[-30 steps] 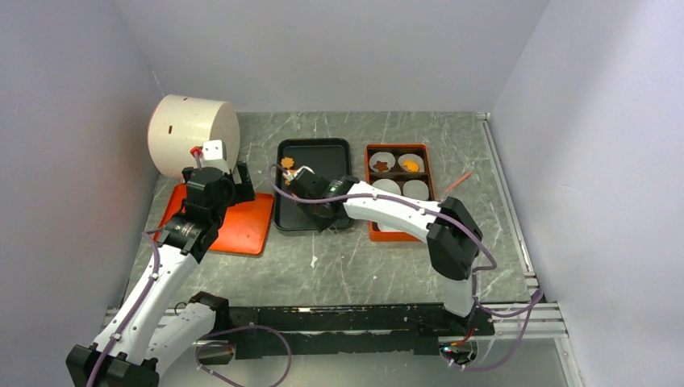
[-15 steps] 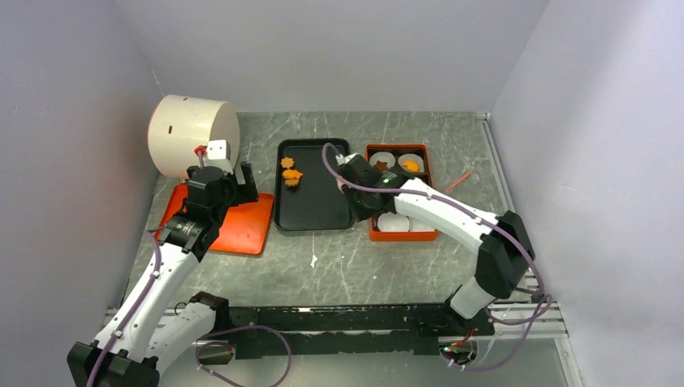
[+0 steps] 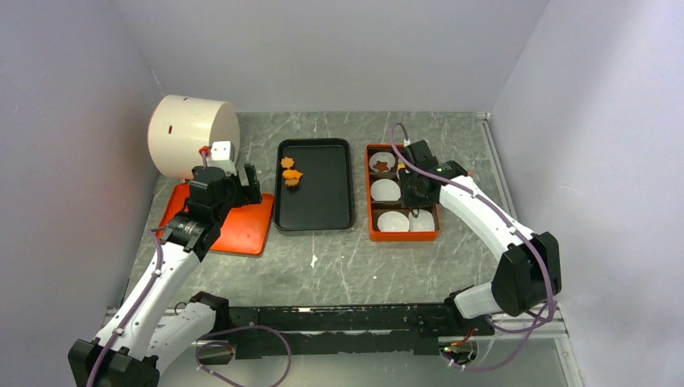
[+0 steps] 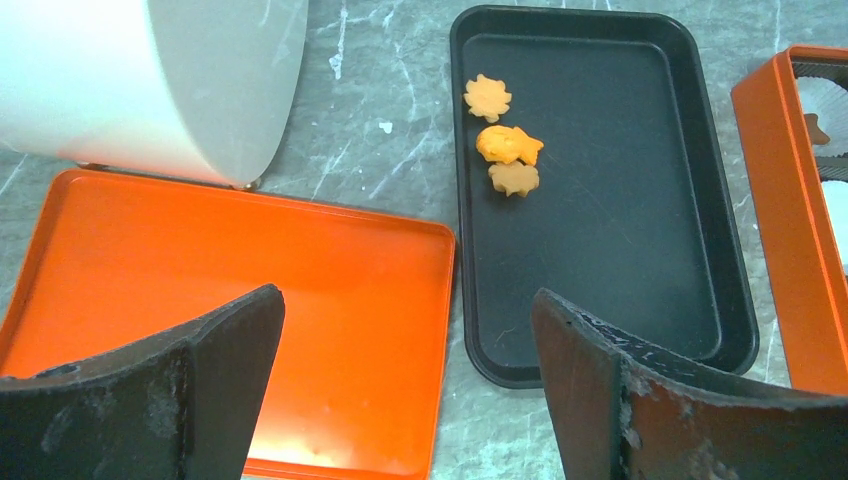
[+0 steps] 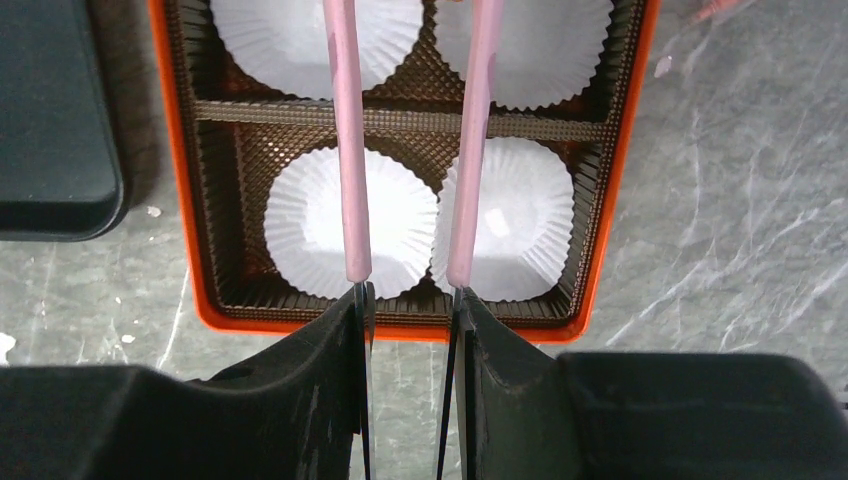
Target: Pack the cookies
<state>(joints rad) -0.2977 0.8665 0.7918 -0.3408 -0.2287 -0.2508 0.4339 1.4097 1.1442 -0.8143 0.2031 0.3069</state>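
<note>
Cookies (image 3: 290, 171) show in the top view: three orange ones bunched at the far left of the black tray (image 3: 314, 218). A dark star cookie (image 3: 380, 166) sits in the far-left cup of the orange box (image 3: 369, 201), just right of the tray on the grey surface (image 3: 363, 266). The right arm (image 3: 484, 211) reaches over the box.

From the left wrist, the left end effector (image 4: 400, 300) is released, fingers spread wide and holding nothing, above the orange lid (image 4: 250, 280) beside the tray.

From the right wrist, the right end effector (image 5: 410, 300) is clenched on pink tweezers (image 5: 345, 150), whose arms run over empty white paper cups (image 5: 300, 230). Their tips are cut off, so I cannot tell whether they carry a cookie.
</note>
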